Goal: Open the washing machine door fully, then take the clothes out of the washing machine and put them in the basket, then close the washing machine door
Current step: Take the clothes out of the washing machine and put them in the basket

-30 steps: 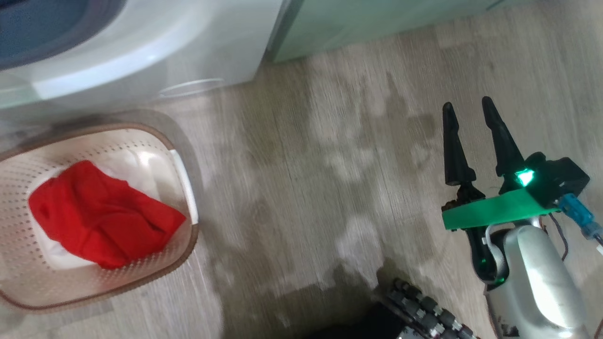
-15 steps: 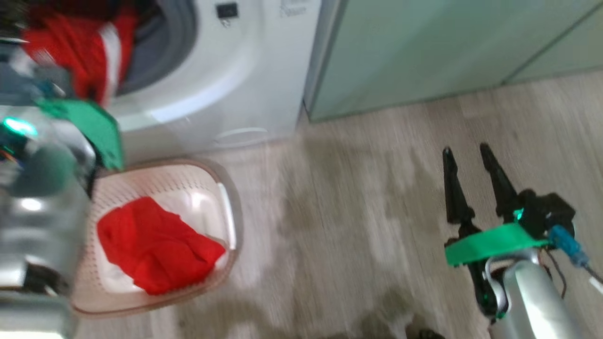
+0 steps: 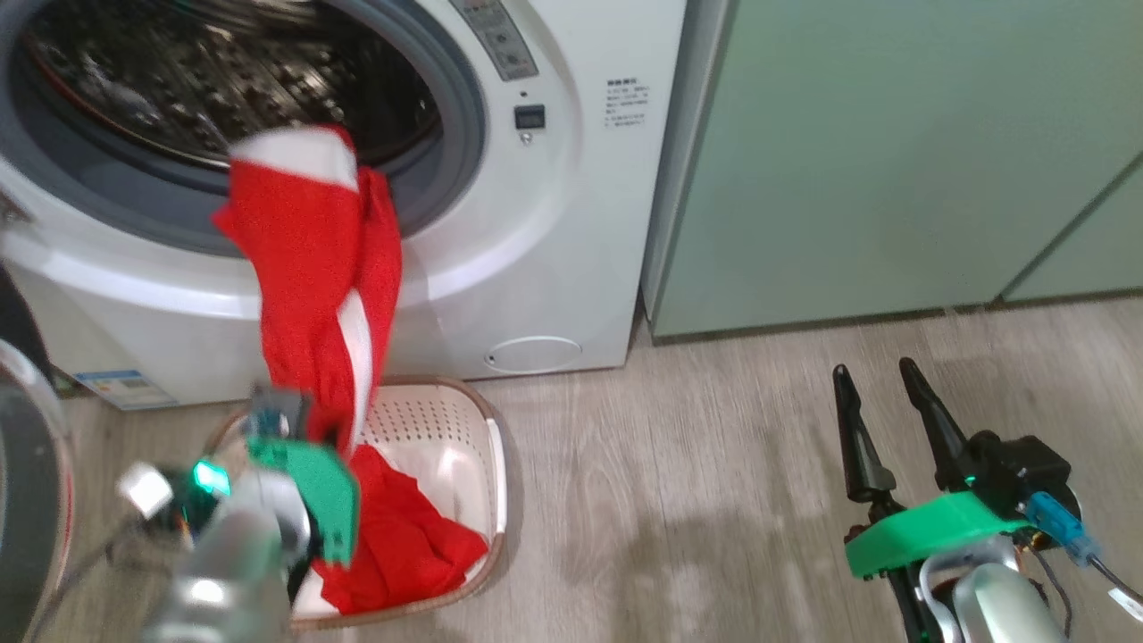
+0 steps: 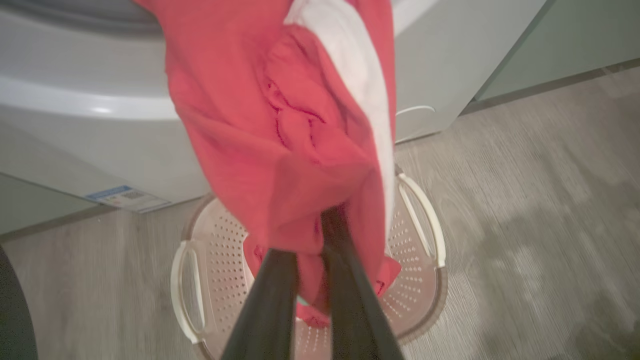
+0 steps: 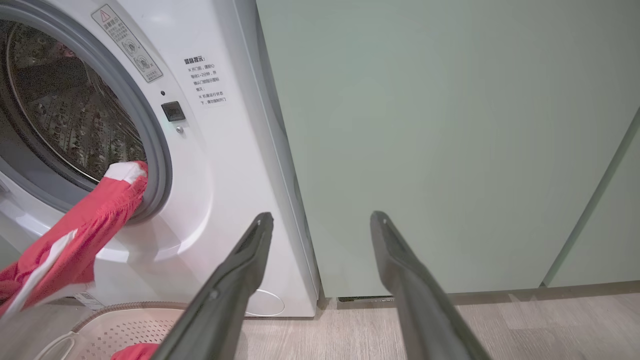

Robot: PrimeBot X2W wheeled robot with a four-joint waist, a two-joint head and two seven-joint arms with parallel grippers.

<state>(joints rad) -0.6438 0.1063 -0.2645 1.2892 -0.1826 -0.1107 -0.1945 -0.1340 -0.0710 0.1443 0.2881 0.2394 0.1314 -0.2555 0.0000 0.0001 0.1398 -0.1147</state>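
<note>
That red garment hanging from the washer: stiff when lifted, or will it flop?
Likely floppy: the red garment drapes in folds from the washing machine opening down to the shut left end effector. Probably light, since a pinch of cloth carries it. It may drag on the basket rim.

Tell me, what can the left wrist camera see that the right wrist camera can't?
Left wrist view: the left gripper shut on the clothes, two white basket handles, a blue label. Right wrist view: the open right gripper, the shiny drum, warning stickers. Shared: the clothes, the basket, the washing machine, the green cabinet, the wooden floor.
</note>
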